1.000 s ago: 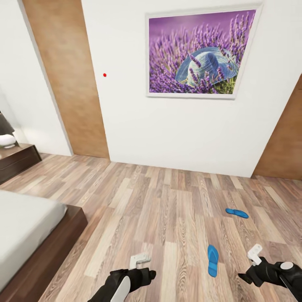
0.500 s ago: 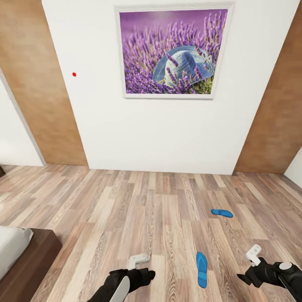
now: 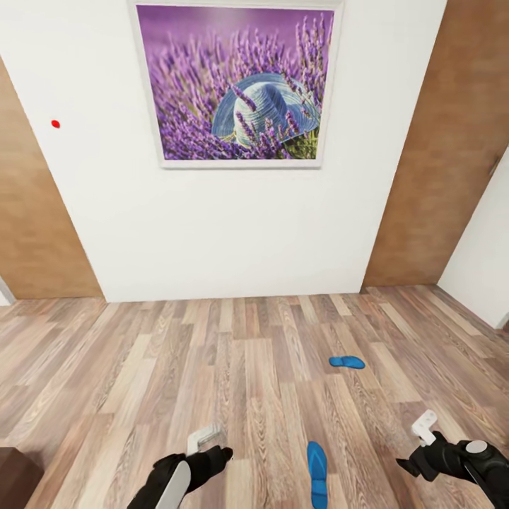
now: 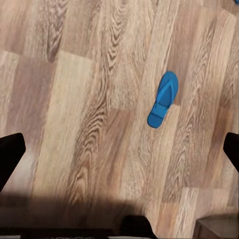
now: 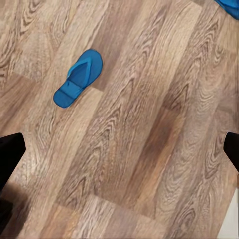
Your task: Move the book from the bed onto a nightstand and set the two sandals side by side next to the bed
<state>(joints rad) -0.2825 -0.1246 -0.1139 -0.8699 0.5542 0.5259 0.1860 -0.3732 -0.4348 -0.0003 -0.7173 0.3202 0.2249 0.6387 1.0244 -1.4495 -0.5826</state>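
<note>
Two bright blue sandals lie apart on the wood-plank floor. The nearer sandal (image 3: 317, 464) sits between my two arms, toe pointing away, and shows again as the sandal (image 4: 163, 99) and the sandal (image 5: 78, 78) in the wrist views. The farther sandal (image 3: 346, 362) lies crosswise ahead, with its edge (image 5: 229, 7) in the right wrist view. My left gripper (image 3: 205, 438) and right gripper (image 3: 424, 428) hover well above the floor, both open and empty. A dark brown corner of the bed (image 3: 10, 477) peeks in at the lower left. The book and the nightstand are out of view.
A white wall with a framed lavender picture (image 3: 237, 81) stands straight ahead. Brown wood panels (image 3: 438, 162) flank it on both sides. Another white wall (image 3: 488, 240) closes in at the right. Plank floor (image 3: 212, 353) stretches between me and the wall.
The camera has swung to the right: the bed and nightstand slid out at the left and the picture moved left. The left arm has shifted to the left; the right arm keeps nearly the same pose.
</note>
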